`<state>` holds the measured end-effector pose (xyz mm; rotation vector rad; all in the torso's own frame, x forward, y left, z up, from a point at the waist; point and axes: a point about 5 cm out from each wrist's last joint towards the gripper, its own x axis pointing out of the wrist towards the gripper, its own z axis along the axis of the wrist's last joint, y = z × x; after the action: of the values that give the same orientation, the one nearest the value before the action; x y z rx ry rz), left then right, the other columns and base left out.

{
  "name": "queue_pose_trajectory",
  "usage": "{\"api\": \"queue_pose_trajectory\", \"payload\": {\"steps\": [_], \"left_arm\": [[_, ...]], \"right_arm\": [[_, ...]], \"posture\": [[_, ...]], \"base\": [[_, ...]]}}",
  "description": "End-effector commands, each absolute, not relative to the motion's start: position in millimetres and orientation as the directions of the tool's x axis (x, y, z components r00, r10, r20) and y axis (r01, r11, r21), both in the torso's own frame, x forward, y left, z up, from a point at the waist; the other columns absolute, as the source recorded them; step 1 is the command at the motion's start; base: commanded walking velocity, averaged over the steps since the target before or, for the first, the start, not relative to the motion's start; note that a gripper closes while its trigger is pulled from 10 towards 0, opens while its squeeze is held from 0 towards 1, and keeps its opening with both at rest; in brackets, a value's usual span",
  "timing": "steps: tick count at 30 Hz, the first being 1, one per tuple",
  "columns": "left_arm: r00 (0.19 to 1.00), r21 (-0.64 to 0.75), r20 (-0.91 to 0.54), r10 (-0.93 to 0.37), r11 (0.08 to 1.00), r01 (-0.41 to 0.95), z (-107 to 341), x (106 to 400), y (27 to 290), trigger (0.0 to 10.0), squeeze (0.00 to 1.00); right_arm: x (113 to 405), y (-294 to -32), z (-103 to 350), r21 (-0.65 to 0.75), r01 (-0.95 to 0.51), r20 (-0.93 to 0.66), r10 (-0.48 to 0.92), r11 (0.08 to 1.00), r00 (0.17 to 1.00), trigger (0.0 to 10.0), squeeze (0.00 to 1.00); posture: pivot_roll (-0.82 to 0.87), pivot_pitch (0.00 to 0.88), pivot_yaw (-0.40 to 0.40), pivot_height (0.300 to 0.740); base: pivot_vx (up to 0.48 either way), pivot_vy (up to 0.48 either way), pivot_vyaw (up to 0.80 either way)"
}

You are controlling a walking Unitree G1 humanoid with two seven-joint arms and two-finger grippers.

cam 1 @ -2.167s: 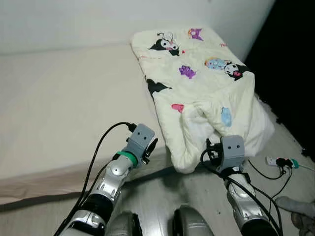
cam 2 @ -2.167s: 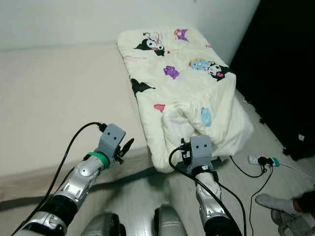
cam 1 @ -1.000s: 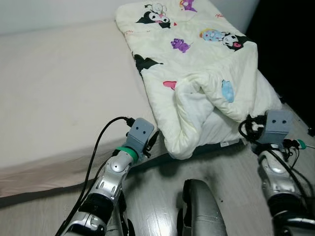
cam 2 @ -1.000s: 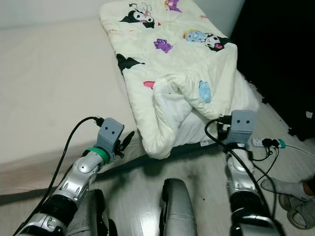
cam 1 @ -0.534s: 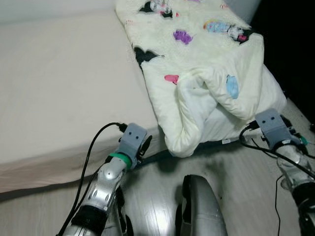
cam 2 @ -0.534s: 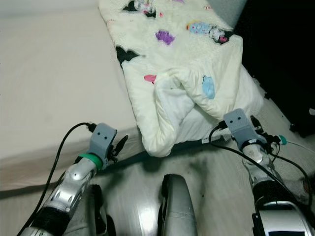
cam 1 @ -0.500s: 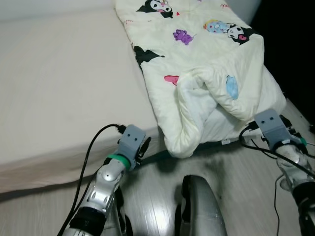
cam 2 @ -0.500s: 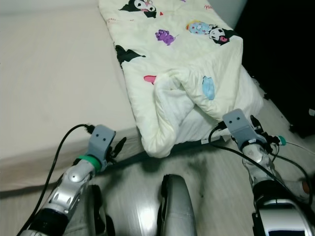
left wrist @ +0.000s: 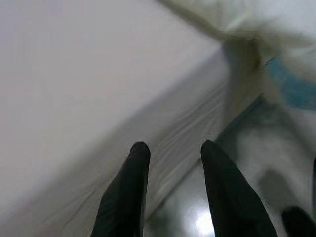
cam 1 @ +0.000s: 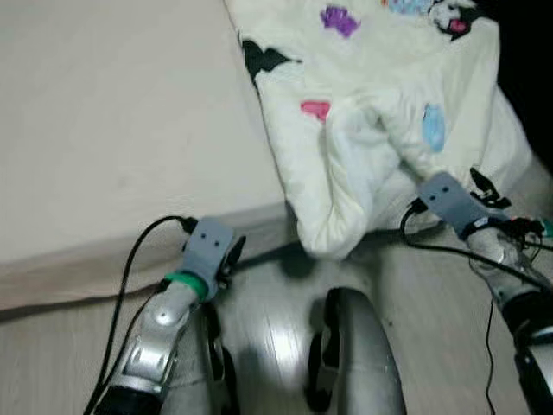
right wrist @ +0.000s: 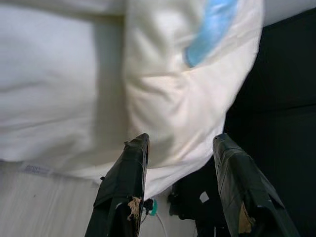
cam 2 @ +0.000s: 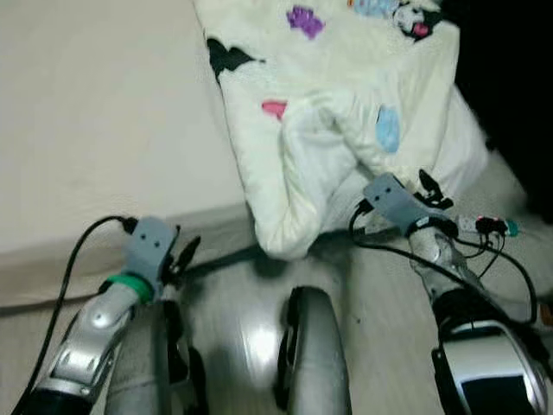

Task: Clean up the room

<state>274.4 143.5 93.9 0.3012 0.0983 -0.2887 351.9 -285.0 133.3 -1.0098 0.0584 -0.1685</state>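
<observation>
Right pincer [right wrist: 180,190]: fingers apart and empty, raised to the hanging edge of the quilt [cam 1: 380,130], just beside the fold where it droops off the bed corner. In the wrist view the pale cloth with a blue patch lies straight ahead, between and beyond the fingertips.

Left pincer [left wrist: 170,185]: fingers apart, nothing held, low by the side of the mattress [cam 1: 112,130], well apart from the quilt.

What changed: over the last two seconds the right arm has swung out from the near fold to the quilt's outer side, and the head has tipped down and closer, so the bed now reaches the top of both eye views. The quilt itself lies as it did, bunched along the right part of the bed.

Meaning for the task: my guess is that the robot is lining up to take the quilt's drooping edge and straighten or fold it; no grasp is made yet.

Floor: a power strip [cam 2: 488,225] with its cables lies on the floor [cam 1: 276,320] just past the right arm, a snag risk.

Containers: no bin, basket or box in sight.
</observation>
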Motion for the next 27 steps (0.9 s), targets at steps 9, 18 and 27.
{"api": "queue_pose_trajectory", "payload": {"steps": [9, 18, 27], "left_arm": [[0.947, 0.274, -0.206, -0.247, 0.915, 0.298, 93.8, 250.9, 153.6, 10.0, 0.00], [0.946, 0.285, -0.237, -0.221, 0.915, 0.285, 98.3, 239.7, 162.0, 10.0, 0.00], [0.944, 0.286, -0.259, -0.202, 0.918, 0.275, 99.4, 235.0, 164.4, 10.0, 0.00]], "right_arm": [[352.6, -286.4, 131.5, -0.911, 0.086, 0.021, -0.161, 0.403, 0.987, 10.0, 0.00], [352.7, -290.6, 132.3, -0.933, 0.082, 0.018, -0.181, 0.349, 0.983, 10.0, 0.00], [349.2, -315.7, 151.8, -0.944, 0.207, 0.131, -0.284, 0.256, 0.950, 10.0, 0.00]], "posture": [[0.10, 0.401, 0.084, 0.596], [0.13, 0.439, 0.100, 0.596], [0.13, 0.446, 0.101, 0.596]], "base": [[0.000, 0.000, 0.00], [0.000, 0.000, 0.00], [0.000, 0.000, 0.00]]}}
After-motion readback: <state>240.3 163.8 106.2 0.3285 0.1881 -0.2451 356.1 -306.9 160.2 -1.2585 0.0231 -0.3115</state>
